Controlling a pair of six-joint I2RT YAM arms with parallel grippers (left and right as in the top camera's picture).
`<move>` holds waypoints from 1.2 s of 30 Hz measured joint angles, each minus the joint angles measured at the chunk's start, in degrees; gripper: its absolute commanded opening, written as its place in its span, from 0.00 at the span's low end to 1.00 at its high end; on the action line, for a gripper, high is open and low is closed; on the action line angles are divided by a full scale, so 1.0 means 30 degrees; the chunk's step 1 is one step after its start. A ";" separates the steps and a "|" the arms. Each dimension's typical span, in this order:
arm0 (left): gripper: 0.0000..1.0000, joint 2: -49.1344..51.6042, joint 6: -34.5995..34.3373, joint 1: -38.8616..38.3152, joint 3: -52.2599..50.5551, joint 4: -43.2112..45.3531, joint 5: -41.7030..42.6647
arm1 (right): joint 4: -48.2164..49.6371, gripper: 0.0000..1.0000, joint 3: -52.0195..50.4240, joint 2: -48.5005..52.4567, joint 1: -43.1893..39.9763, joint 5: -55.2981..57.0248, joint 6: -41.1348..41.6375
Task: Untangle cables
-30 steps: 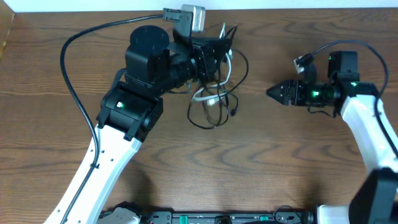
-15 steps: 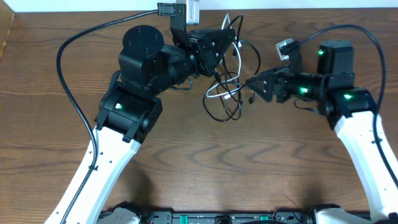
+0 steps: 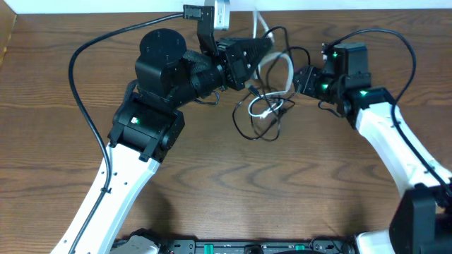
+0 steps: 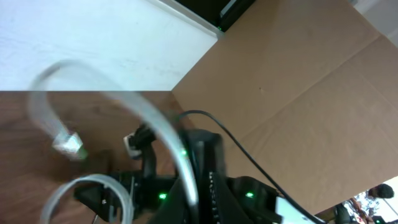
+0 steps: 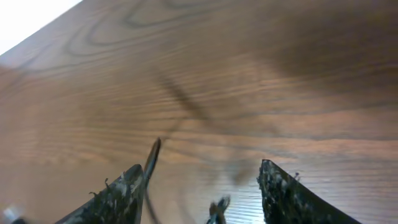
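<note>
Item: cables [image 3: 265, 106], a loose knot of thin black loops with one white cable [image 3: 286, 67] arching above it. Located at the far middle of the worktop [image 3: 282, 183], between the two arms.

Left gripper [image 3: 256, 53]: at the far-left edge of the knot, tip pointing right into it. Jaws shut, though only faintly made out against dark housing from overhead and out of shot in its own wrist view. Judged to be carrying the white cable, which rises from its tip.

Right gripper [image 3: 302, 79]: just right of the knot, tip pointing left. Partly open, with nothing clamped.

Key relation: knot lies to the left of the right gripper and slightly nearer, with the white loop almost touching its tip. Knot hangs near-to-far, across that gripper's line of reach. Both arms close, the right one free to take hold.

Right wrist view only: fingertips [image 5: 118, 193] spread apart over bare wood, a black cord [image 5: 153, 152] just inside the left one, and a small dark end low between them.

Left wrist view only: white cable [image 4: 155, 124] sweeping close past the lens, blurred, its plug end [image 4: 67, 144] hanging free. Right arm [image 4: 205, 180] facing from beyond.

Overhead only: the whole layout and both arms at once.
</note>
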 measured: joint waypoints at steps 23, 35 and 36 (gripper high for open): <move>0.08 -0.1224 -0.0058 0.4364 0.0000 -0.2368 0.0138 | -0.3796 0.62 0.0000 0.1049 -0.3381 -0.0051 -0.5778; 0.08 -0.1188 -0.2397 0.4262 0.0000 0.1537 0.0146 | -0.2200 0.77 0.0954 0.1049 -0.0634 -1.2218 -1.1358; 0.08 -0.1188 -0.2703 0.4262 0.0000 0.1894 0.0138 | -0.1843 0.78 0.0984 0.1049 -0.0423 -1.2845 -1.1562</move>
